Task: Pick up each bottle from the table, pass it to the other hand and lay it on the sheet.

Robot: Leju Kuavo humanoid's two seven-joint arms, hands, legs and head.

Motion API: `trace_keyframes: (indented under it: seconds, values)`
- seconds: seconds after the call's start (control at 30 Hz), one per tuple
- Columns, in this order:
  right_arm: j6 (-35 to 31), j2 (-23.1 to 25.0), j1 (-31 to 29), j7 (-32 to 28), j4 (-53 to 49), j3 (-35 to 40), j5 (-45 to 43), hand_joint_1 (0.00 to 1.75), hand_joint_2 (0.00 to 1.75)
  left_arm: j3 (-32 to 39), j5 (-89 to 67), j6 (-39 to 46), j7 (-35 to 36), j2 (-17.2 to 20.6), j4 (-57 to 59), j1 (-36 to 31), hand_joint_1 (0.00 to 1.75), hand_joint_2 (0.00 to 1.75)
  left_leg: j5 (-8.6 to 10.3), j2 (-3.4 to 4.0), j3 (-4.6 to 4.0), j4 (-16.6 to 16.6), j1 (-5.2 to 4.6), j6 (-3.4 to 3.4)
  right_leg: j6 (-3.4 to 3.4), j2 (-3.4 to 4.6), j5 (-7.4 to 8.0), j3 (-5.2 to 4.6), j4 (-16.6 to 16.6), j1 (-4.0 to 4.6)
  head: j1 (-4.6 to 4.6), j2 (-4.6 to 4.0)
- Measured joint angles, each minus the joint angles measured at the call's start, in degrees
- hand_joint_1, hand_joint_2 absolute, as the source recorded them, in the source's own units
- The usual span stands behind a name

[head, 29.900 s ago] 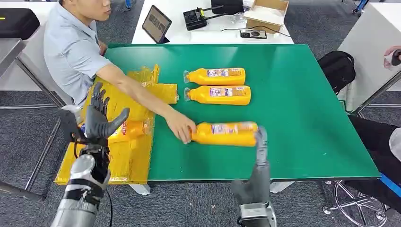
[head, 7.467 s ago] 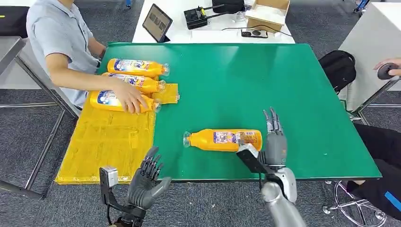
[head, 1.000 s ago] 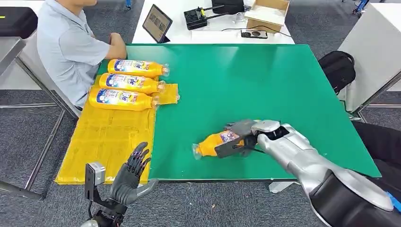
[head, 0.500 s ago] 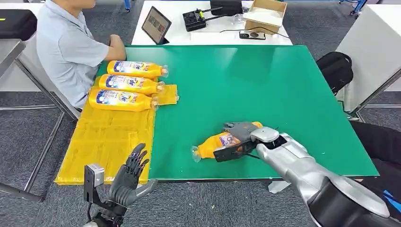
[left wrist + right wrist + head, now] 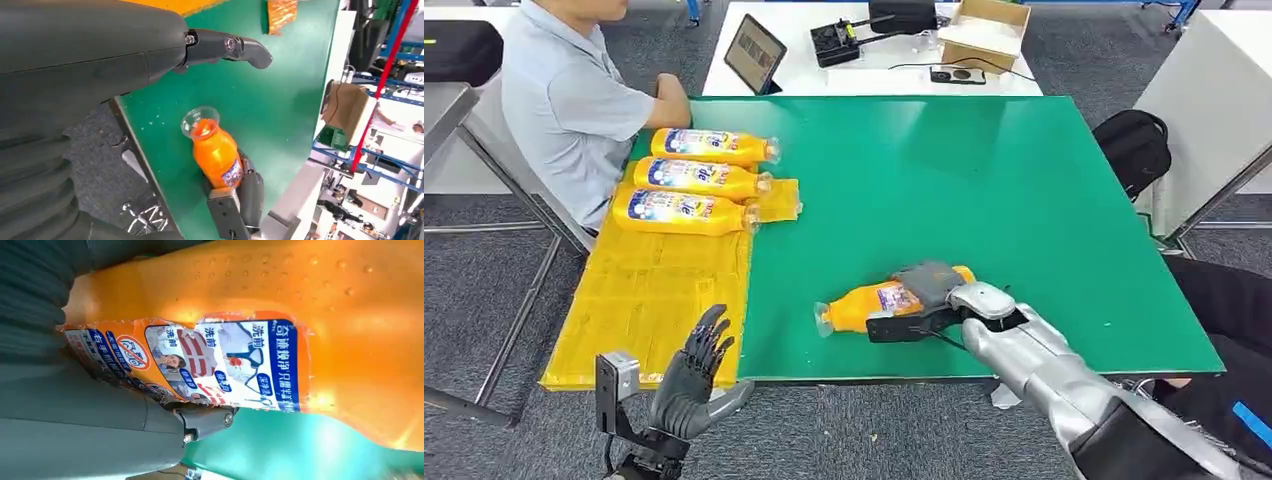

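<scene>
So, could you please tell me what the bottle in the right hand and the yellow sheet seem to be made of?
The bottle, held by the right hand, looks like glossy orange plastic: bright highlights on its body, a clear cap, a printed paper or film label. The sheet seems thin yellow plastic film or bagging, judging by its creases and faint sheen, though woven fabric cannot be ruled out.

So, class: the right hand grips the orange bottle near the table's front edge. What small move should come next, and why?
Probably lift the bottle and carry it toward the left hand. The right hand already grips it, the left hand waits open below the yellow sheet, and the task needs a handover first.
</scene>
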Motion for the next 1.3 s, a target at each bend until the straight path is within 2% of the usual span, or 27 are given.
trace_keyframes:
  seconds: [0.23, 0.67, 0.8, 0.97, 1.1, 1.2, 1.3]
  values:
    - [-1.0, 1.5, 3.2, -0.3, -5.5, -8.6, -0.6, 1.75, 1.75, -0.1, -0.3, 0.1, 0.0, 0.0, -0.3, 0.0, 0.0, 1.75, 0.01, -0.09, -0.32, 0.0, 0.0, 0.0, 0.0, -0.04, -0.02, -0.25, 0.0, -0.01, 0.02, 0.0]
    - [-1.2, 1.9, 4.4, -0.9, -7.6, -11.4, -1.0, 1.75, 1.75, -0.1, -0.4, 0.2, 0.0, 0.0, -0.3, 0.0, 0.0, 1.75, 0.01, -0.06, -0.44, 0.0, -0.01, 0.0, 0.0, -0.02, -0.02, -0.41, 0.0, -0.02, 0.0, 0.0]
    - [-4.5, 2.9, 6.8, -4.5, -10.4, -15.2, -3.9, 1.75, 1.75, -0.6, -4.6, 4.1, -1.2, -0.4, -0.3, 0.0, 0.0, 1.75, 0.01, -0.07, -0.46, 0.0, 0.0, 0.0, 0.0, -0.03, -0.02, -0.42, 0.0, -0.02, 0.02, 0.0]
    - [-12.5, 6.7, 14.8, -8.9, -20.3, -22.4, -4.5, 1.75, 1.75, -2.3, -16.5, 13.1, -3.0, -2.1, 0.7, -0.5, 0.0, 1.75, -0.01, -0.09, -0.52, 0.0, -0.01, 0.0, 0.0, -0.04, -0.05, -0.47, 0.0, -0.02, 0.0, 0.0]
    - [-15.7, 9.9, 20.6, -12.9, -27.3, -26.4, -7.1, 1.75, 1.75, -3.6, -16.9, 13.6, -5.2, -3.4, 2.6, -0.6, 0.0, 1.75, -0.02, -0.07, -0.58, 0.0, -0.01, 0.0, -0.01, -0.04, -0.06, -0.54, 0.0, -0.02, 0.0, 0.0]
    - [-17.1, 13.4, 24.0, -19.3, -29.4, -27.8, -12.7, 1.75, 1.75, -5.5, -15.3, 13.0, -6.7, -4.0, 4.6, -1.4, 0.0, 1.75, -0.02, -0.07, -0.59, 0.0, -0.01, 0.0, -0.01, -0.03, -0.06, -0.58, 0.0, -0.02, 0.0, 0.0]
    - [-19.9, 16.6, 26.1, -22.8, -30.1, -27.7, -14.6, 1.75, 1.75, -6.8, -9.8, 12.7, -6.7, -5.5, 7.2, -2.7, 0.0, 1.75, -0.01, -0.04, -0.59, 0.0, 0.0, 0.0, -0.01, -0.02, -0.05, -0.59, 0.0, -0.02, 0.0, 0.0]
